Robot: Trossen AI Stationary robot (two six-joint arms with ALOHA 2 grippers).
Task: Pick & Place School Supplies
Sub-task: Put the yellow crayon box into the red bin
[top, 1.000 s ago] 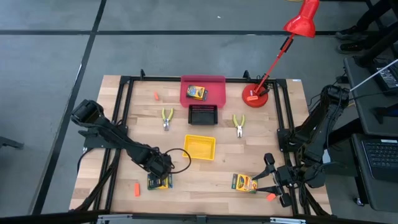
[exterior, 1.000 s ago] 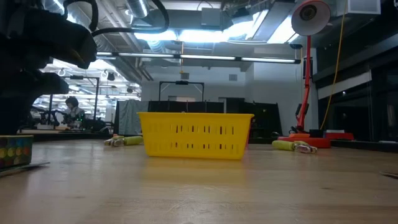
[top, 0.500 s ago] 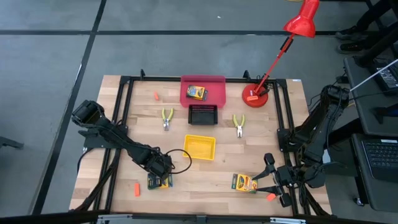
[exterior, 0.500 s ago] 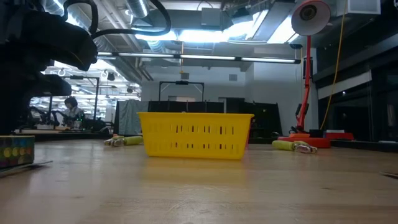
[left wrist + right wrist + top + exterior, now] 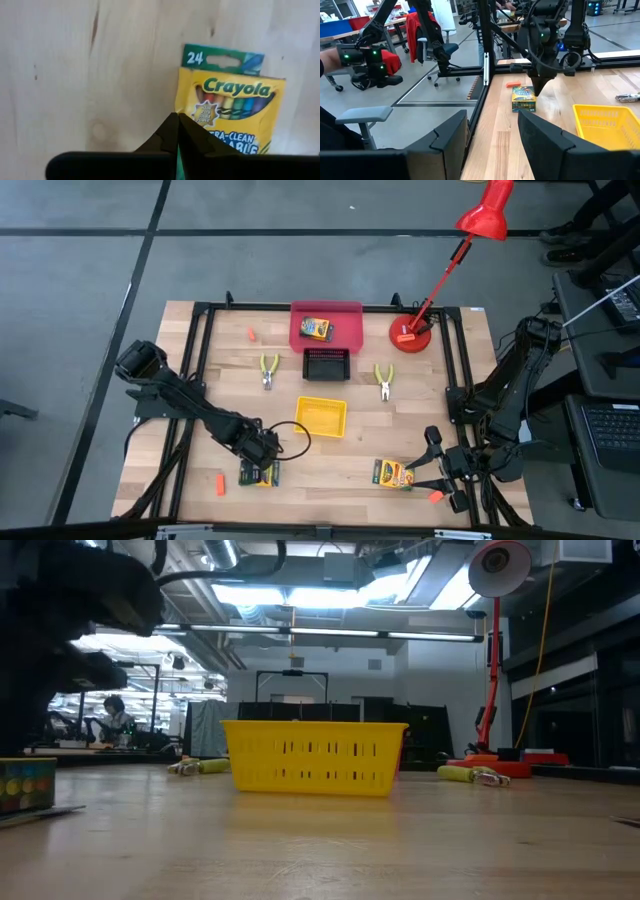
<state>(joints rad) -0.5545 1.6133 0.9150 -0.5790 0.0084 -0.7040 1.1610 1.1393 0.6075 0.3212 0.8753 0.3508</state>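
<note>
Crayons are my concern at the near left of the table [image 5: 180,390]: my left gripper [image 5: 262,457] hangs just above the crayon box [image 5: 258,474] lying flat there, label up. My fingers are pressed together to a point, and in the left wrist view that point sits over the box's edge without anything between the tips, so I judge I have closed on nothing and hold no box. Flat on the wood like this, the box offers only its thin sides, which is probably why I come at it from directly overhead. My right gripper [image 5: 441,471] waits at the near right with its fingers partly open and empty, beside a 2nd crayon box [image 5: 392,474] and a small orange piece [image 5: 435,496]. A 3rd crayon box [image 5: 317,329] already lies in the red tray [image 5: 350,308] at the far side, which suggests that tray is where boxes belong. The black tray [image 5: 326,364] and yellow tray [image 5: 321,416] in the middle look empty. 2 pliers [image 5: 269,369] [image 5: 384,379] flank the black tray, well apart from either gripper. Another orange piece [image 5: 215,484] lies near my box, and 1 more [image 5: 251,333] sits far left.
</note>
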